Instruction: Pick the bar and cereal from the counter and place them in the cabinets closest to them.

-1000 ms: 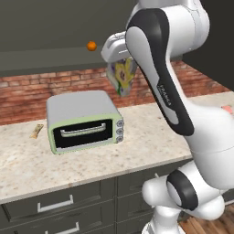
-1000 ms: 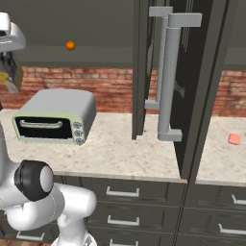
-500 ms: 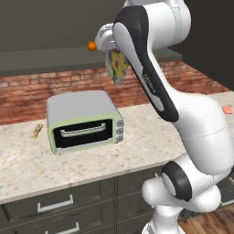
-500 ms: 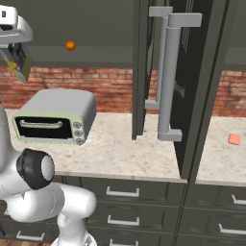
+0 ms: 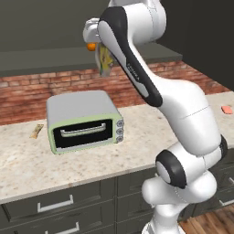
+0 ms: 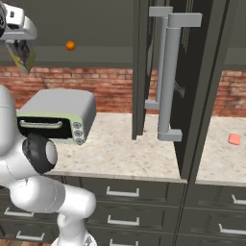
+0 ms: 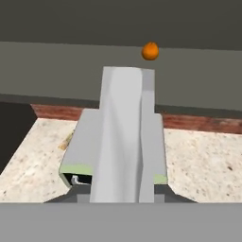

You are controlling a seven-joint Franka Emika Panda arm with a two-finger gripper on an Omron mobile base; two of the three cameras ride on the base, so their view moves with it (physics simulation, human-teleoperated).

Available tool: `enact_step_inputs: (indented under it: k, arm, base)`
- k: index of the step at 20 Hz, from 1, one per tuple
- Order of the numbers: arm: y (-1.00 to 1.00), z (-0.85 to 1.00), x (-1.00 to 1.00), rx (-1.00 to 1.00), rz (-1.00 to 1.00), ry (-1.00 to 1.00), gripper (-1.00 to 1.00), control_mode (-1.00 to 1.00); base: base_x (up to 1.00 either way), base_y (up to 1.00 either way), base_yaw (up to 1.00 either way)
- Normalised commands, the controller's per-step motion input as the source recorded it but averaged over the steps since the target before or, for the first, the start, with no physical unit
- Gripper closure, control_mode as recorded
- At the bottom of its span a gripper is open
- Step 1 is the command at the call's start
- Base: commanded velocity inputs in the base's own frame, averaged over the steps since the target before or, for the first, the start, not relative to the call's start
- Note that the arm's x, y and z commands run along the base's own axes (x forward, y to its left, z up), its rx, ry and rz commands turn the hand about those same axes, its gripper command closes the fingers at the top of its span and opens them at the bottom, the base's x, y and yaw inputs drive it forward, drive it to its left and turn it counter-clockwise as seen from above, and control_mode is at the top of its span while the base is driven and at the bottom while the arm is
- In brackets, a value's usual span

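Arm (image 5: 183, 109) reared up from lower right in left base view, elbow bent, forearm reaching up and left to the top of the picture. Wrist at the highest point, hand hanging downward from it. Gripper (image 5: 103, 58) clamped tight on the cereal (image 5: 105, 61), held well above the worktop, box tilted. In right base view, gripper (image 6: 20, 48) at upper left edge, same hold.
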Motion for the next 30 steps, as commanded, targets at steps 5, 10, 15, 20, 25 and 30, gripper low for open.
enact_step_inputs:
  k: [5, 10, 15, 20, 25, 30]
  arm:
    - [0.22, 0.00, 0.62, 0.00, -0.04, -0.01, 1.00, -1.00]
    - [0.18, 0.00, 0.67, 0.00, -0.03, 0.00, 1.00, -1.00]
    - [0.11, 0.01, 0.65, 0.00, -0.03, 0.00, 1.00, -1.00]
    - [0.11, 0.00, 0.70, 0.00, -0.02, 0.00, 1.00, -1.00]
    - [0.12, -0.01, 0.70, 0.00, -0.03, 0.00, 1.00, -1.00]
    - [0.23, 0.00, 0.79, 0.00, -0.02, 0.00, 1.00, -1.00]
  base:
    - [0.00, 0.00, 0.00]
    - [0.00, 0.00, 0.00]
    - [0.00, 0.00, 0.00]
    - [0.00, 0.00, 0.00]
    - [0.00, 0.00, 0.00]
    - [0.00, 0.00, 0.00]
